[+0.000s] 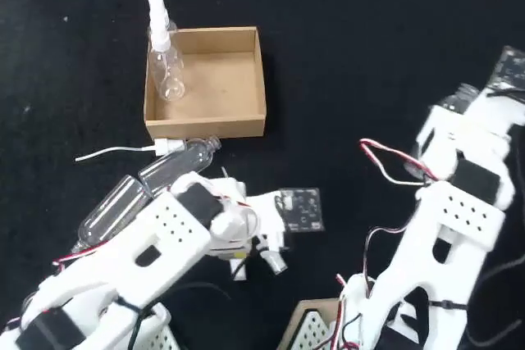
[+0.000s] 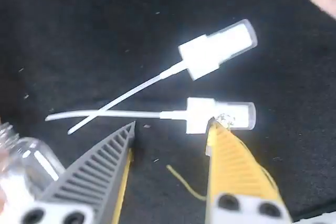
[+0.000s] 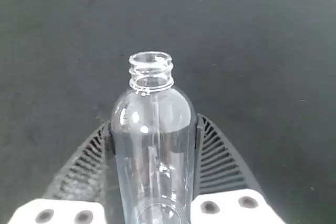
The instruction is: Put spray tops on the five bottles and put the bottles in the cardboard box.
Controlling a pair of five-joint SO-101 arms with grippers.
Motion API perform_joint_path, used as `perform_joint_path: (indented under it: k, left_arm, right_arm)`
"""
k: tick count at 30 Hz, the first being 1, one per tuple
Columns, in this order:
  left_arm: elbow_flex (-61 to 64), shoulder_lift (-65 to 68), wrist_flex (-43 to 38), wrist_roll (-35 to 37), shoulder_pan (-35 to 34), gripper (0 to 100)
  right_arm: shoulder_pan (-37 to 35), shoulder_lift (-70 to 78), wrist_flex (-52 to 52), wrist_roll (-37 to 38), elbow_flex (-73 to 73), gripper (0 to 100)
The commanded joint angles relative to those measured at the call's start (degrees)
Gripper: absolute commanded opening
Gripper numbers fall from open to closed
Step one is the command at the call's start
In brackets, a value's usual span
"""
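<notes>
My left gripper (image 2: 172,127) is open just above the black table, both fingers on the near side of a white spray top (image 2: 210,115) with a long thin tube. The yellow fingertip (image 2: 216,127) is just above that top's collar. A second spray top (image 2: 215,51) lies just beyond it. My right gripper (image 3: 154,124) is shut on a clear uncapped bottle (image 3: 152,114), neck pointing away; in the high view this bottle (image 1: 458,97) is at the right. Two capped bottles (image 1: 166,59) stand at the left wall of the cardboard box (image 1: 246,79).
Two uncapped bottles (image 1: 176,163) (image 1: 113,209) lie on the table in front of the box, by the left arm. One more spray top (image 1: 168,147) with its tube lies against the box's front wall. A perforated white base (image 1: 316,329) sits at the near edge.
</notes>
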Motion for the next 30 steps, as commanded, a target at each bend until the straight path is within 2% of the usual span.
perform_joint_path:
  k: [1, 7, 30]
  left_arm:
    - [-3.3, 2.73, -3.08, -0.62, 2.95, 21]
    - [-6.55, 7.12, -3.16, -2.81, 4.79, 21]
    - [-17.71, 26.55, -3.69, -8.26, 12.7, 21]
  right_arm:
    - [4.84, -2.24, -1.41, 0.62, -4.88, 1.8]
    - [7.47, -2.24, -1.76, 0.62, -4.97, 1.8]
    - [7.74, -2.15, -2.9, 0.53, -4.62, 1.7]
